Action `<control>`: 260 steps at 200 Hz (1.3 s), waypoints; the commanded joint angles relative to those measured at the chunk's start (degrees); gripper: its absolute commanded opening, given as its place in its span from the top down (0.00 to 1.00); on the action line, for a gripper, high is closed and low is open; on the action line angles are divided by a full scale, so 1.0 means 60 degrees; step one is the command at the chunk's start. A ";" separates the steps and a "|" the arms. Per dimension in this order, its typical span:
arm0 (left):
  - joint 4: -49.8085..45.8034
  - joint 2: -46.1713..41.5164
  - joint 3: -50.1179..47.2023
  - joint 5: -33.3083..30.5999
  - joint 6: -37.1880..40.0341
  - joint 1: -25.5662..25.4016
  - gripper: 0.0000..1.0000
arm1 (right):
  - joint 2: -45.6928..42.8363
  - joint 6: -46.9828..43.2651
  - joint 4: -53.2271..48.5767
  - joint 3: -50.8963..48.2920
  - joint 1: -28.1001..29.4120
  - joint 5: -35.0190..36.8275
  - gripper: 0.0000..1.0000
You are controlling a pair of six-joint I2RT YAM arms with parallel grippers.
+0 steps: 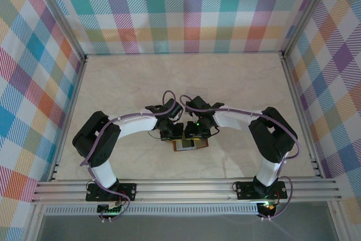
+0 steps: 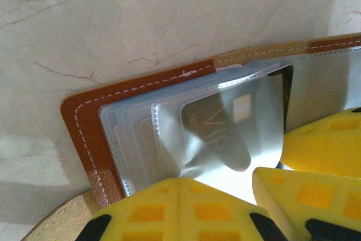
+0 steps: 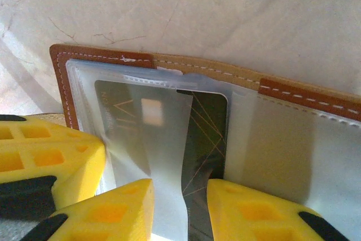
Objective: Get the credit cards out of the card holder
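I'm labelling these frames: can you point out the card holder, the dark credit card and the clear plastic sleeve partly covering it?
card holder (image 3: 58,80), right wrist view, brown leather corner edge.
credit card (image 3: 210,121), right wrist view, uncovered dark face.
clear sleeve (image 3: 161,156), right wrist view, lifted flap.

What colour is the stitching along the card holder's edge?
White, against the card holder's reddish-brown leather; clearest in left wrist view.

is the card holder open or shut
Open: the card holder lies spread flat, clear sleeves facing up, with a dark card showing in a sleeve.
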 commanded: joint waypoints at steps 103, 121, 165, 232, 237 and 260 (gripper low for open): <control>-0.1148 0.0375 0.0034 -0.1024 0.0383 -0.0070 0.98 | -0.0394 -0.0257 0.0146 -0.0379 -0.0319 -0.0440 0.68; -0.1167 0.0404 0.0039 -0.1047 0.0405 -0.0075 0.98 | -0.0310 -0.0330 0.0329 -0.0439 -0.0338 -0.0665 0.68; -0.1181 0.0478 0.0104 -0.1003 0.0399 -0.0068 0.98 | -0.0068 -0.0391 0.0674 -0.0584 -0.0396 -0.1053 0.71; -0.1182 0.0525 0.0127 -0.0977 0.0406 -0.0077 0.98 | -0.0152 -0.0266 0.1370 -0.0976 -0.0536 -0.1665 0.76; -0.1185 0.0549 0.0136 -0.0974 0.0412 -0.0083 0.98 | -0.0178 -0.0252 0.1437 -0.1007 -0.0550 -0.1707 0.76; -0.1203 0.0547 0.0143 -0.0979 0.0408 -0.0071 0.98 | -0.0282 -0.0165 0.1673 -0.1155 -0.0614 -0.1846 0.80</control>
